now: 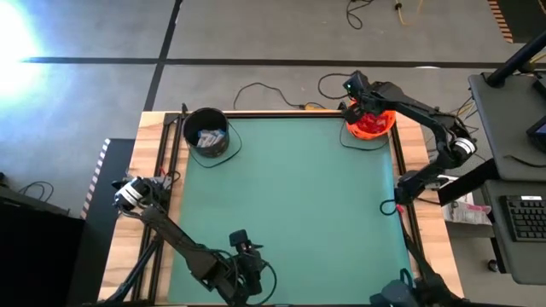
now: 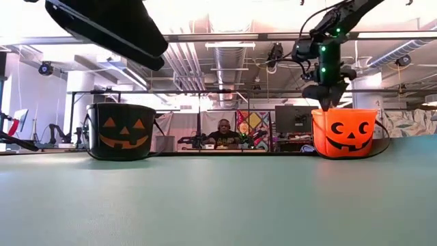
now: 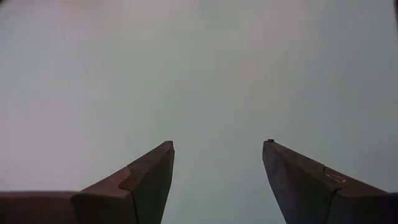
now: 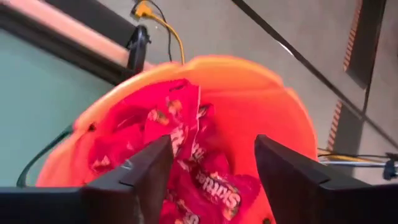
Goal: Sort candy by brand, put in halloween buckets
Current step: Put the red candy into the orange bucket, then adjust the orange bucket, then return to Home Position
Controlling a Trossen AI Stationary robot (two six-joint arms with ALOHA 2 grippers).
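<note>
I have the right arm reaching across to the far right corner of the green tabletop (image 1: 290,205), its right gripper (image 4: 211,162) hanging just above the orange bucket (image 1: 370,124) with jaws spread apart and gripping nothing; the left gripper (image 3: 217,162) is moving, raised above the table near the near edge, jaws likewise released over bare mat. Two buckets stand; the black bucket (image 1: 206,132) at the far left holds pale bars (image 1: 209,136), the orange one a heap of red packets (image 4: 186,155) I cannot count.
</note>
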